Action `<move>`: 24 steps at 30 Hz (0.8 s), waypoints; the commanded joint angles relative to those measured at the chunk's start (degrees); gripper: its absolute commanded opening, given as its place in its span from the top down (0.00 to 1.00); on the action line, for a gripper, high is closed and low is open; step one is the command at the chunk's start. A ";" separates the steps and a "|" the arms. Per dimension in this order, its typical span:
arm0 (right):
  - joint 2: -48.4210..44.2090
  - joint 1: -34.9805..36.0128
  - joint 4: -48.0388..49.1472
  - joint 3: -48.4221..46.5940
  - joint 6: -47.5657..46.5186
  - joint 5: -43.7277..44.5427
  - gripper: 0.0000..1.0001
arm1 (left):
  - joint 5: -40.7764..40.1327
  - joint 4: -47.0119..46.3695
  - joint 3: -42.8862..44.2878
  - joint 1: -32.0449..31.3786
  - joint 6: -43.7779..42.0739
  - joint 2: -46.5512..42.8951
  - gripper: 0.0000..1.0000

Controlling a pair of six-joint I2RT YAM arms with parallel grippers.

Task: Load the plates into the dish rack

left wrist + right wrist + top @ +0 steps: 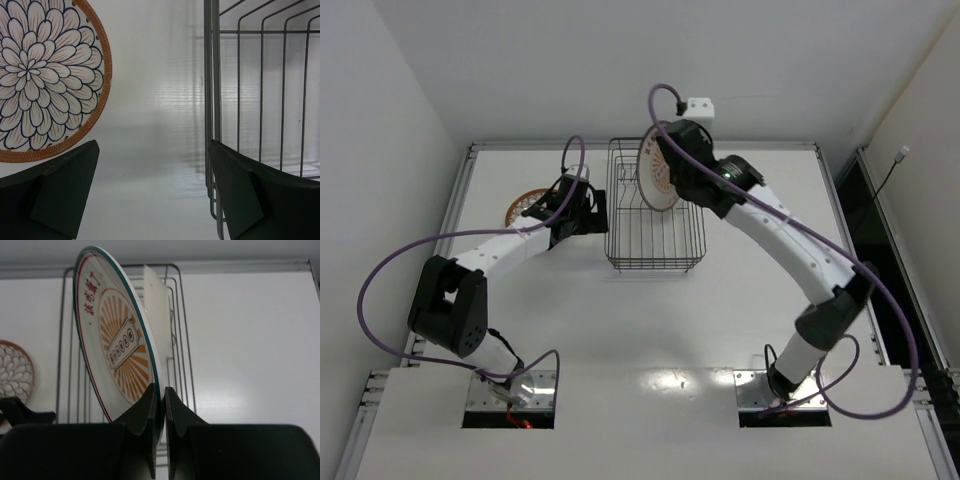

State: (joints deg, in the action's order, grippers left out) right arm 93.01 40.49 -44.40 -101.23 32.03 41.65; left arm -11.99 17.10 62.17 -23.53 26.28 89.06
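The black wire dish rack stands mid-table. My right gripper is shut on the rim of a plate with an orange sunburst face, holding it upright and tilted over the rack's far half. In the right wrist view the fingertips pinch the plate above the rack. A white upright piece stands behind it; I cannot tell what it is. A flower-patterned plate with an orange rim lies flat left of the rack. My left gripper is open and empty between that plate and the rack.
The table is white, with raised rails at its left, far and right edges. Purple cables loop above both arms. The flower plate also shows at the left edge of the right wrist view. A white box sits on my right gripper's wrist.
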 commanded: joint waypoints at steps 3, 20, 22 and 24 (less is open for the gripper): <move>13.23 5.64 -0.67 -19.33 -3.29 18.62 1.00 | 1.27 -1.37 2.25 0.24 1.14 -0.81 0.09; 28.62 7.06 9.76 -23.93 -12.33 37.98 1.00 | 1.79 -0.84 2.25 0.24 1.67 -0.81 0.09; 30.19 7.06 13.18 -23.93 -17.67 39.99 1.00 | 1.79 -0.84 2.25 0.24 1.67 -0.29 0.09; 31.52 7.06 17.93 -23.93 -21.03 41.58 1.00 | 1.79 -0.84 2.78 0.24 1.67 -0.29 0.09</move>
State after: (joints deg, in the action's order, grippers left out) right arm 122.78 47.66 -37.12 -122.58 18.44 76.16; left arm -11.77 17.43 62.41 -23.53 26.89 89.06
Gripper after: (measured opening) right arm 0.033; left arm 0.905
